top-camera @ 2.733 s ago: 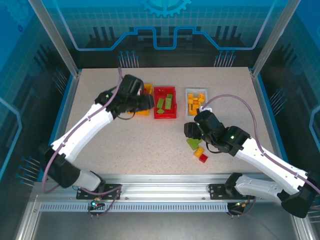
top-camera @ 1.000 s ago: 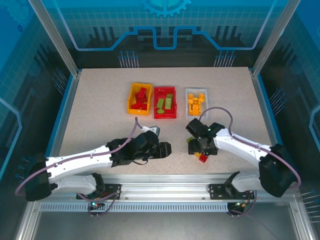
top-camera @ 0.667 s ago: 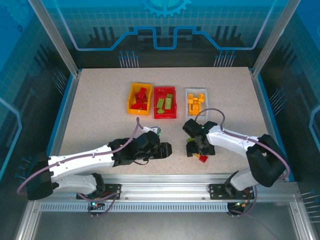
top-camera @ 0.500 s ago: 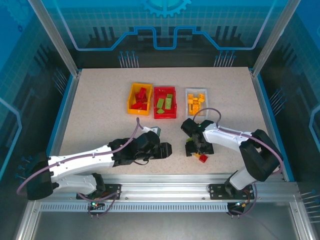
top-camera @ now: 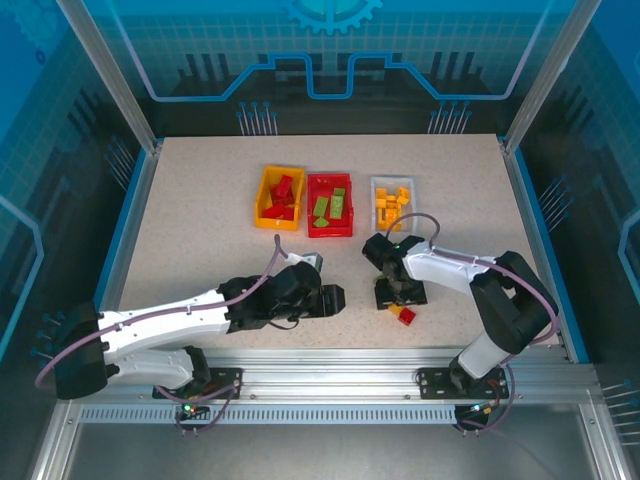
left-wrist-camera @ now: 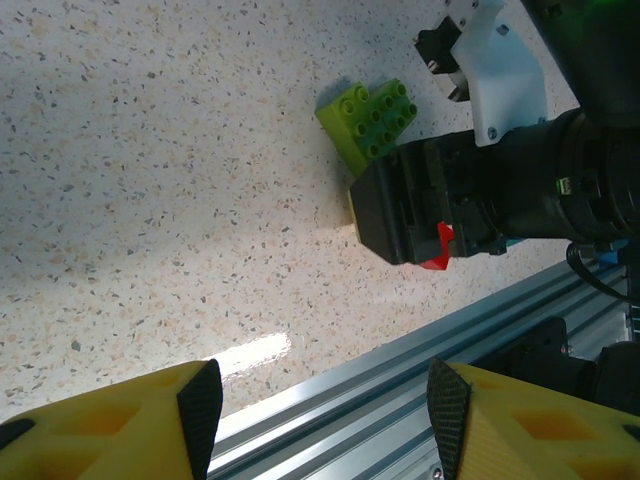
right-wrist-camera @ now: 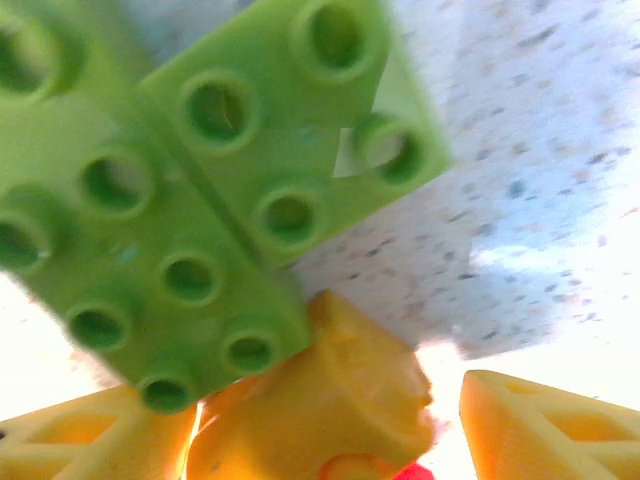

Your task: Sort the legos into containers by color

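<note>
Four loose legos lie front right: two light green legos [left-wrist-camera: 370, 118], a yellow-orange lego [right-wrist-camera: 335, 400] and a red lego [top-camera: 406, 314]. My right gripper [top-camera: 401, 292] is down on this pile. Its jaws are open around the yellow-orange lego, with a gap left on the right side, and the green legos lie just beyond. My left gripper [top-camera: 331, 298] hovers open and empty near the front edge, facing the pile. The containers stand at the back: a yellow-orange bin [top-camera: 262, 199] with red legos, a red bin [top-camera: 330, 231] with green legos, and a white bin [top-camera: 378, 184] with orange legos.
The aluminium rail [left-wrist-camera: 420, 350] of the table's front edge runs just below the left gripper's fingers [left-wrist-camera: 200, 408]. The black body of the right gripper [left-wrist-camera: 430, 200] covers part of the pile in the left wrist view. Speckled tabletop [top-camera: 200, 230] stretches left of the bins.
The right gripper has settled lower onto the pile and its jaws have stayed open around the yellow-orange lego, while its elbow swung in. The left arm has come down from the yellow-orange bin and now holds still.
</note>
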Motion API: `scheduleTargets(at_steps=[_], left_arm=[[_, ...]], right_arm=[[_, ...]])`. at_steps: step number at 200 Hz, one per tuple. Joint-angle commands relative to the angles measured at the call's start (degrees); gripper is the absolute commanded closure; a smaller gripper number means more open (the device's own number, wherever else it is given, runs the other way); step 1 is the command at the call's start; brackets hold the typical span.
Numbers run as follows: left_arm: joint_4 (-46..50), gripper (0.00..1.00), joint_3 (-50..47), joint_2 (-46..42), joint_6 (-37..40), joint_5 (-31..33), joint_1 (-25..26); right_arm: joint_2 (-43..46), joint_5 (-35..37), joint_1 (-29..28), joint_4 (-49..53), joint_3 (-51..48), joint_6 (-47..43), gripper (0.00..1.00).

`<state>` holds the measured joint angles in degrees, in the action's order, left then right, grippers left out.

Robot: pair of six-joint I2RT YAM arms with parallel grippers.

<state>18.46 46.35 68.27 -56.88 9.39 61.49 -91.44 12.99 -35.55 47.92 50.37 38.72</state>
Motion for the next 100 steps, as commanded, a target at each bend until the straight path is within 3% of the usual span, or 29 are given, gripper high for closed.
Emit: scheduleTargets(at_steps=[1, 74, 100], left_arm=[[-1.0, 0.4, 2.0, 0.5, 1.1, -0.1, 0.6], [-0.9, 0.4, 3.0, 1.2, 1.3, -0.3, 0.8], [-0.9, 0.4, 3.6, 2.1, 1.6, -0.5, 0.9]], right_arm=[[1.9, 2.2, 3.1, 1.3, -1.1, 0.7, 0.31], [7.3, -1.2, 16.0, -3.4, -5.6, 0.2, 0.37], [10.3, -1.9, 18.6, -3.8, -6.0, -1.0, 0.34]])
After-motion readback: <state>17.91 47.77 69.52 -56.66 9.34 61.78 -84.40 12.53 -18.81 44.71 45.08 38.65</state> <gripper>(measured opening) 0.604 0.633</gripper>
